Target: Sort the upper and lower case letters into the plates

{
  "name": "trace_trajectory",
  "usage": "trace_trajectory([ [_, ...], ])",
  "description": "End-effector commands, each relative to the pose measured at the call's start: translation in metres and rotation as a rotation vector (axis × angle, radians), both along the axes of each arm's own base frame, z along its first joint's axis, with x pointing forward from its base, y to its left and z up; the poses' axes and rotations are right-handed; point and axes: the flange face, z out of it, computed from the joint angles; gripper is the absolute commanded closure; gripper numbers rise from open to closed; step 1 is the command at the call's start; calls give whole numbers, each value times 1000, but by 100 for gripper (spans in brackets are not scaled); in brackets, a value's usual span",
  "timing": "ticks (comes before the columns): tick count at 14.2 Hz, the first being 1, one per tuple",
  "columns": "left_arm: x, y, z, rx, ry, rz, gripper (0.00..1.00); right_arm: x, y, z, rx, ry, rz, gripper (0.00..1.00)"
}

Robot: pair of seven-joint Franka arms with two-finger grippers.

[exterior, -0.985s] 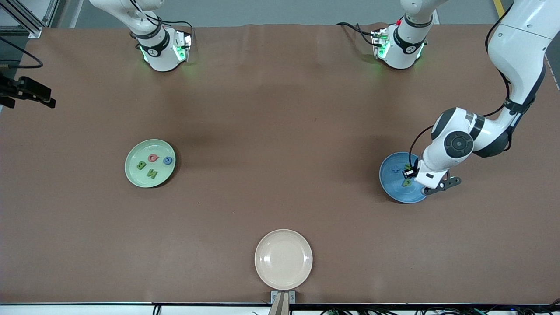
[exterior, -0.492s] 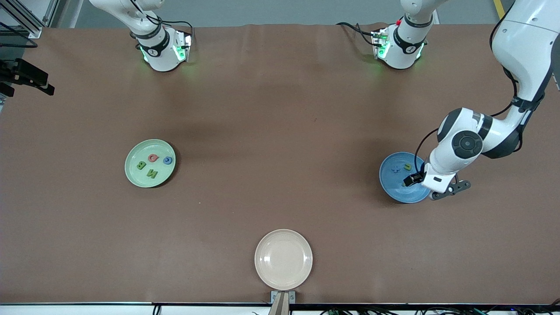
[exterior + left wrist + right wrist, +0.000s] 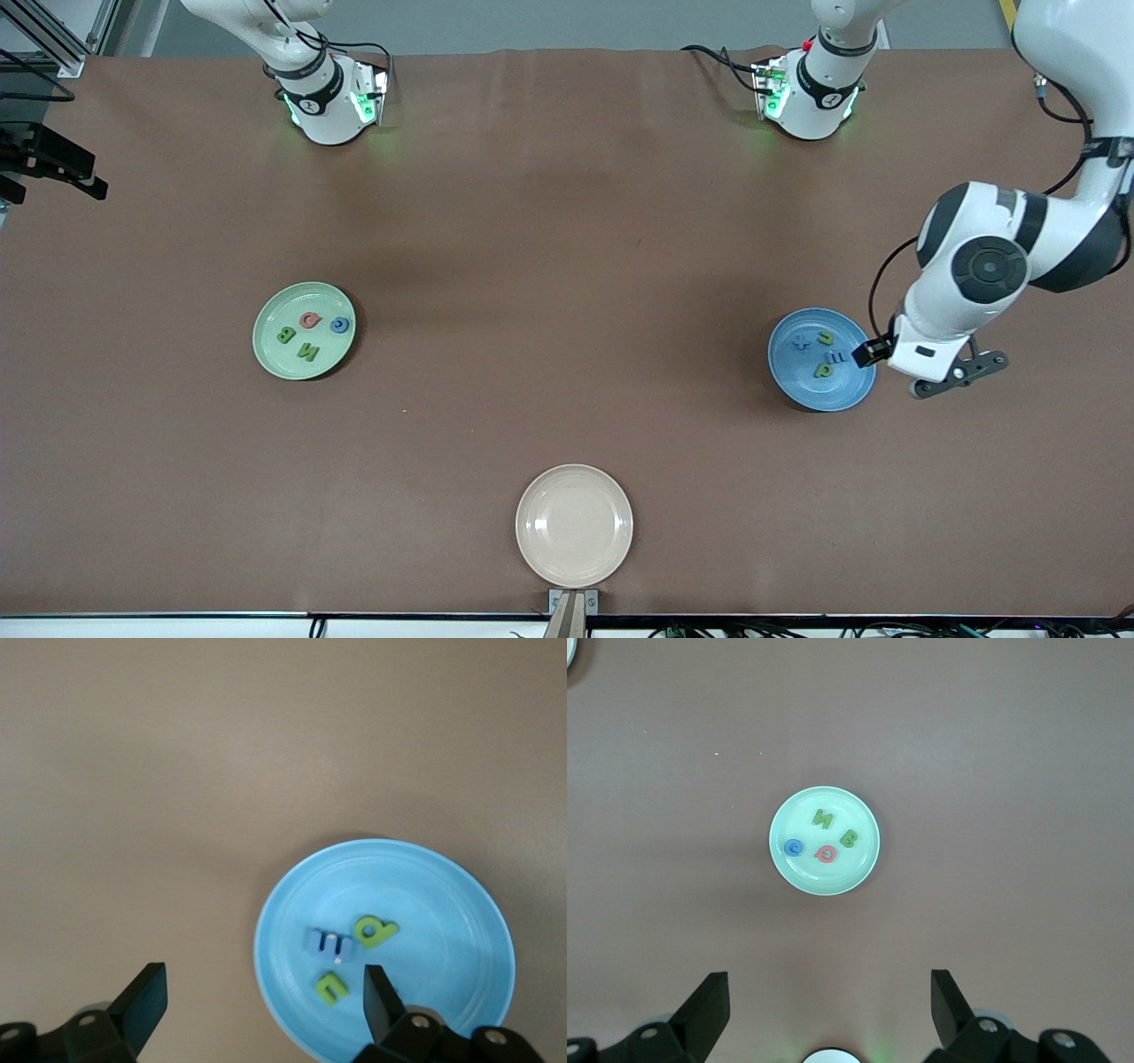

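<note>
The blue plate (image 3: 791,372) (image 3: 443,895) lies toward the left arm's end of the table. It holds several small letters, among them a blue m (image 3: 834,357) (image 3: 330,943), a green p (image 3: 823,371) (image 3: 376,931) and a green u (image 3: 826,337) (image 3: 331,989). My left gripper (image 3: 877,354) (image 3: 263,990) hangs open and empty over that plate's rim. The pale green plate (image 3: 270,354) (image 3: 833,879) lies toward the right arm's end and holds several letters, including a green N (image 3: 308,352) (image 3: 824,819) and a green B (image 3: 285,335) (image 3: 850,838). High above the table, my right gripper (image 3: 830,992) waits open and empty.
An empty cream-beige plate (image 3: 574,525) lies at the table edge nearest the front camera. The two arm bases (image 3: 328,97) (image 3: 811,97) stand along the edge farthest from it. Brown cover spans the table between the plates.
My left gripper opened, left the blue m in the blue plate, and drew up and outward to the plate's rim. The right arm has barely moved.
</note>
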Motion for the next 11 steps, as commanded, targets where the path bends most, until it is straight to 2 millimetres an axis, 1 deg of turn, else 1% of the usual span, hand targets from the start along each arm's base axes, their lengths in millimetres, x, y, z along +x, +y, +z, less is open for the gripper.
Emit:
trace_trajectory([
  [1, -1, 8, 46, -38, 39, -41, 2, -6, 3, 3, -23, -19, 22, 0],
  [3, -9, 22, 72, -84, 64, -67, 2, -6, 4, 2, -22, -20, 25, 0],
  [5, -15, 48, 93, -132, 62, -64, 2, -6, 6, 2, -20, -18, 25, 0],
  [8, -23, 63, 113, -146, 57, -63, 2, -7, 6, 2, -12, -13, 24, 0],
  [11, -31, 74, 140, -195, 11, -35, 1, -10, 5, 0, -9, 6, 22, 0],
])
